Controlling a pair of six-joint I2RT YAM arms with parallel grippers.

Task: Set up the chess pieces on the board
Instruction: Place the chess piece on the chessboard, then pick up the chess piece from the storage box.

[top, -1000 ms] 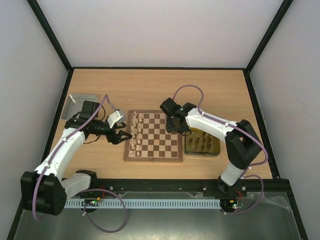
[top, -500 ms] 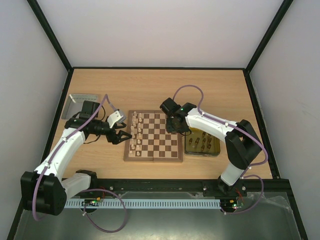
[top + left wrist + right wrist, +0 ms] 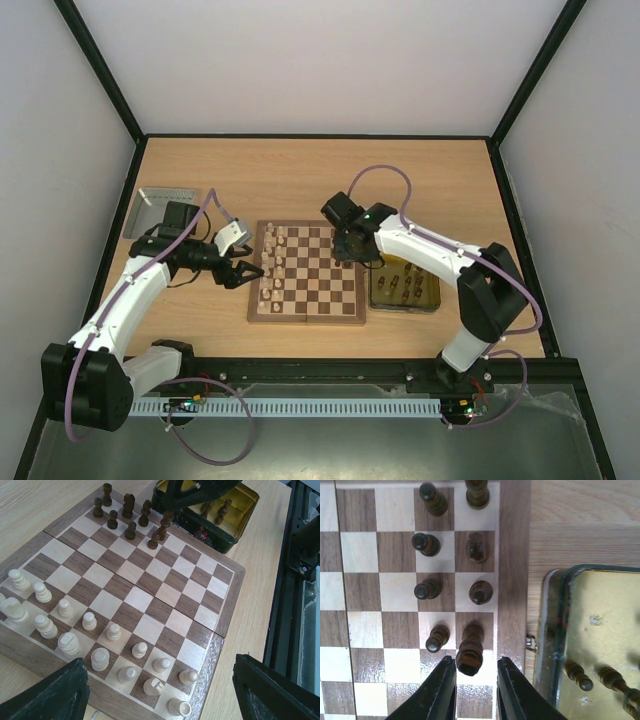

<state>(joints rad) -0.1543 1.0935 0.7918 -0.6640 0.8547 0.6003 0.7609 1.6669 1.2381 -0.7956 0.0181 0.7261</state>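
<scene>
The board (image 3: 307, 273) lies mid-table. Cream chess pieces (image 3: 65, 607) fill two rows on its left side, and dark pieces (image 3: 426, 543) stand in two rows on its right side. In the right wrist view my right gripper (image 3: 475, 666) is open, its fingers either side of a standing dark piece (image 3: 470, 652); there is a clear gap on the piece's right. From above this gripper (image 3: 352, 250) is over the board's right edge. My left gripper (image 3: 240, 270) is wide open and empty, high at the board's left edge; it also shows in the left wrist view (image 3: 165, 700).
A yellow transparent tray (image 3: 403, 287) holding several dark pieces sits against the board's right side, also in the right wrist view (image 3: 600, 630). A silver metal tray (image 3: 160, 205) lies at the far left. The black frame rail (image 3: 320, 365) runs along the near edge.
The right arm's forearm and cable have shifted slightly to the right, with its gripper staying over the board's right edge. The left arm has not moved.
</scene>
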